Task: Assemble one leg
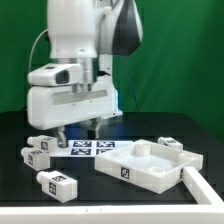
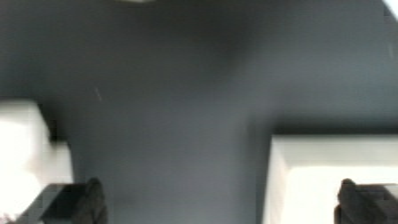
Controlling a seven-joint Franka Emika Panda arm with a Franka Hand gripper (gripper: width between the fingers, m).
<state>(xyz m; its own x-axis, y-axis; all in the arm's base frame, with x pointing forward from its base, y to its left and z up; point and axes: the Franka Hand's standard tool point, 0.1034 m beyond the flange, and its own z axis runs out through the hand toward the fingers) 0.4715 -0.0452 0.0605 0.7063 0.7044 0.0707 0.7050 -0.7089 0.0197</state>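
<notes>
Legs lie loose on the black table (image 1: 100, 205), none of them in the gripper (image 1: 83, 130). The leg (image 1: 38, 143) closest to the marker board (image 1: 92, 149) is a small white post with a black-and-white tag. It lies on its side just beside the board's edge, on the exterior view's left. A second leg (image 1: 33, 158) lies right against it, a little farther from the board and toward the camera. A third leg (image 1: 55, 185) lies apart from that pair, well off the board's near corner, with a tag facing up. On the other side of the board, the exterior view's right, a small tagged white piece (image 1: 170, 143) that looks like a fourth leg sits past the far rim of the panel (image 1: 150, 170).

That large flat white panel with a raised rim rests on the table just beside the marker board, a tag on its near wall. A white bar (image 1: 197, 190), cut off by the frame, lies farther from the board than the panel.

The gripper hangs above the marker board's far edge, pointing down, under the arm's bulky white wrist (image 1: 75, 100). In the wrist view its dark fingertips (image 2: 71, 198) stand wide apart with dark table and part of a white shape between them. Blurred white shapes sit at either side (image 2: 338, 165); which parts they are cannot be told.
</notes>
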